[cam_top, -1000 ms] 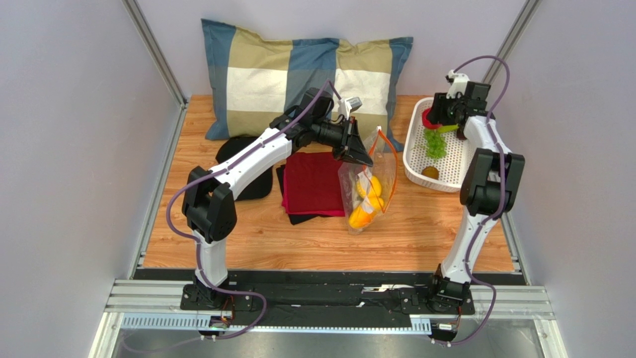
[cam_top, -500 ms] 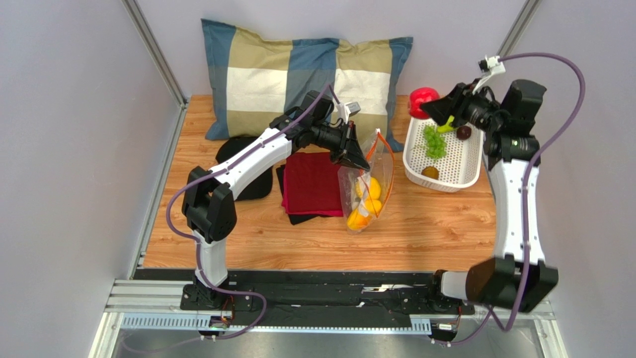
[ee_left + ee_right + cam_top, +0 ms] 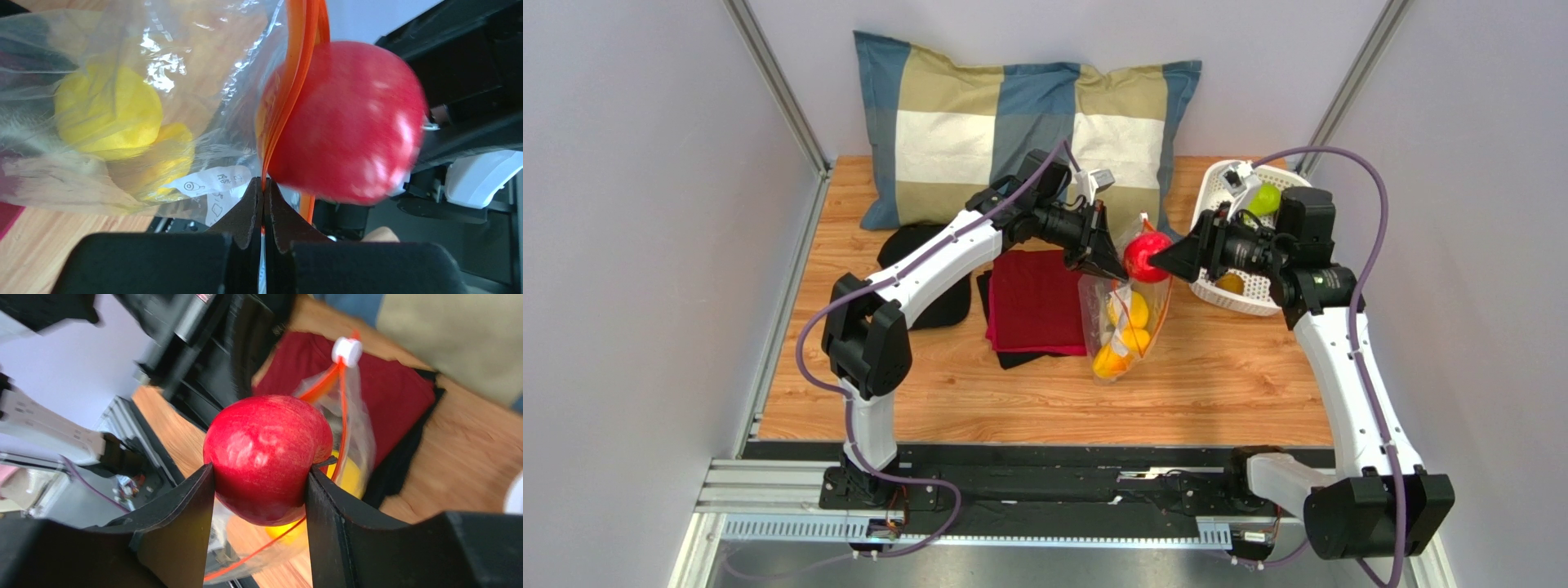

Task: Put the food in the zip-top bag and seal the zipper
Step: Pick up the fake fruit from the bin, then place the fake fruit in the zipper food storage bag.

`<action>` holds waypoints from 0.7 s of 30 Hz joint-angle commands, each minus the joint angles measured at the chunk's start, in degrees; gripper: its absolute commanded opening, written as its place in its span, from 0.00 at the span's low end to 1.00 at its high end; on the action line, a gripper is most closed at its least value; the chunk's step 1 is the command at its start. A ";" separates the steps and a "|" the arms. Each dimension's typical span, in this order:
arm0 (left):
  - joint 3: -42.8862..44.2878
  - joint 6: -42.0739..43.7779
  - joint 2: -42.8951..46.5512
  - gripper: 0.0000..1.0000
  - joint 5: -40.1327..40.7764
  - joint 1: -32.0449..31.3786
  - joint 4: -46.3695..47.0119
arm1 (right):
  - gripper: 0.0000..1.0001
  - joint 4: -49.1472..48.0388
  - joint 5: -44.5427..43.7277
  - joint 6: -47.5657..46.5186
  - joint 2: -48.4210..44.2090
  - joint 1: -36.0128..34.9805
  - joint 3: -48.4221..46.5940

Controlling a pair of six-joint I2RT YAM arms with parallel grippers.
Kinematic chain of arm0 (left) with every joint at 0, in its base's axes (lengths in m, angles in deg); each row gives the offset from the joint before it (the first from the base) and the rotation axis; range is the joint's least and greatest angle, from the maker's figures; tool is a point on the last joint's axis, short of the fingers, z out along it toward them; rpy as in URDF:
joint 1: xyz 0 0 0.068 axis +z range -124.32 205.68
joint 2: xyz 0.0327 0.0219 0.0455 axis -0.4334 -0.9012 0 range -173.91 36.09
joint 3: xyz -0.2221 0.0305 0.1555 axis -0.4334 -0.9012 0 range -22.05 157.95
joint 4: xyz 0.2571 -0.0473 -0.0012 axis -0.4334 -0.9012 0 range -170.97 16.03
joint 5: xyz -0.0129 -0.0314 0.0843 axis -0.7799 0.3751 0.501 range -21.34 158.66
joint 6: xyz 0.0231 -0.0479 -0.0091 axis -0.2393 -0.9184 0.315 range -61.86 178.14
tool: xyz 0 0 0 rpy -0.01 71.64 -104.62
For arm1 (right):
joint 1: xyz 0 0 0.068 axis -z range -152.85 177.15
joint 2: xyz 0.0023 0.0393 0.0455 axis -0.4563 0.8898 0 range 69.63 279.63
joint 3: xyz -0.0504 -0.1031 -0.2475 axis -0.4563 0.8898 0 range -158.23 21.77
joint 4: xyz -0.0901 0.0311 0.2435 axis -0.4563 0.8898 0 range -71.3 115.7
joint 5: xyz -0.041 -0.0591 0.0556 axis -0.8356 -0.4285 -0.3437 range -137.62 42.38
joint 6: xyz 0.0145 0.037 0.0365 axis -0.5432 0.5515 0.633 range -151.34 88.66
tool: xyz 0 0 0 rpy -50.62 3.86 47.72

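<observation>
Pinching with the right gripper [image 3: 258,478], held the red round fruit [image 3: 350,122] across its widest girth, jaws spread to its width. Judged it hard, glossy and likely slippery, so best squeezed at the middle. Hung it right at the orange zipper [image 3: 294,73], not yet inside. Held the zip-top bag [image 3: 184,73] mouth-up with the left gripper [image 3: 264,190], closed tight on that thin, limp edge. Showed yellow pieces [image 3: 107,110] inside.
</observation>
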 commanded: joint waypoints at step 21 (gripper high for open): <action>2.30 1.13 2.44 0.00 -0.18 0.49 0.32 | 1.00 11.15 -15.20 -18.11 8.73 1.32 -17.19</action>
